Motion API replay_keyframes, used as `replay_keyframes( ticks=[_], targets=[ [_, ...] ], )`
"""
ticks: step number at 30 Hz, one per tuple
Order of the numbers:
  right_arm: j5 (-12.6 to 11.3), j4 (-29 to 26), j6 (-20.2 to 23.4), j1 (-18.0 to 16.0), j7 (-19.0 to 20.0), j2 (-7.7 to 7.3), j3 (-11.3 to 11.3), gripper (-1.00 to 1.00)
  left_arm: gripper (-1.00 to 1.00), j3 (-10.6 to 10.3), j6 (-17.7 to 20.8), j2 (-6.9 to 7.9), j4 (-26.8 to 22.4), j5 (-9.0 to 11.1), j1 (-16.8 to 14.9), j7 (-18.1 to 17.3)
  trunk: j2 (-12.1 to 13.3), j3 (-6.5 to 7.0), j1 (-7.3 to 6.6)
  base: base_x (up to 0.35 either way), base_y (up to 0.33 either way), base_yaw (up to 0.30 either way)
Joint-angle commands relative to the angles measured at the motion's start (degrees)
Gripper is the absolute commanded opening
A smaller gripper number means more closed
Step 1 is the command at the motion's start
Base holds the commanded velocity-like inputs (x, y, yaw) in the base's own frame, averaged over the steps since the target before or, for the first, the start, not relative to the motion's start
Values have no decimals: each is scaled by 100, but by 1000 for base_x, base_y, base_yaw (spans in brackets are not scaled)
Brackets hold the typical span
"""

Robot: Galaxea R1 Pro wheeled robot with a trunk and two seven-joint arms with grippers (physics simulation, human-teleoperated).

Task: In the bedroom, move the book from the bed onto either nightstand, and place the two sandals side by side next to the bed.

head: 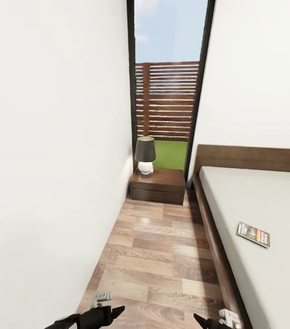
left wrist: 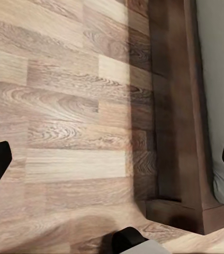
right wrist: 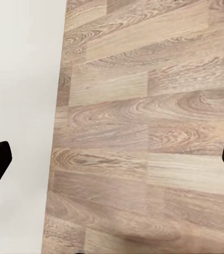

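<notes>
Both jaws wide, empty | book [head: 253,234] on bed [head: 272,274] | lamp [head: 145,155] on nightstand [head: 159,187]

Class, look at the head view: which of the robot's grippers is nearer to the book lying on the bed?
Right. The right gripper sits low beside the bed, below the book; the left gripper is farther off, toward the wall.
</notes>
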Motion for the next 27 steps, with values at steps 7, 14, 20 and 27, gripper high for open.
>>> replay_keyframes(
  ticks=[7,14,20,27],
  targets=[
    [-61,16,-11,-9,15,-8,26,100,100,-43,-23,2,-1,33,-2,-13,-3,-6,0,156,43,-171],
    [-62,18,-11,-5,17,-9,29,100,100,-47,-23,2,-1,33,-2,-13,-3,-6,0,298,93,-20],
    [-62,18,-11,-7,11,-9,30,100,100,-48,-23,2,-1,33,-2,-13,-3,-6,0,314,79,-1],
    [-62,18,-11,-10,15,-9,30,100,100,-47,-23,2,-1,33,-2,-13,-3,-6,0,316,13,0]
  ],
)
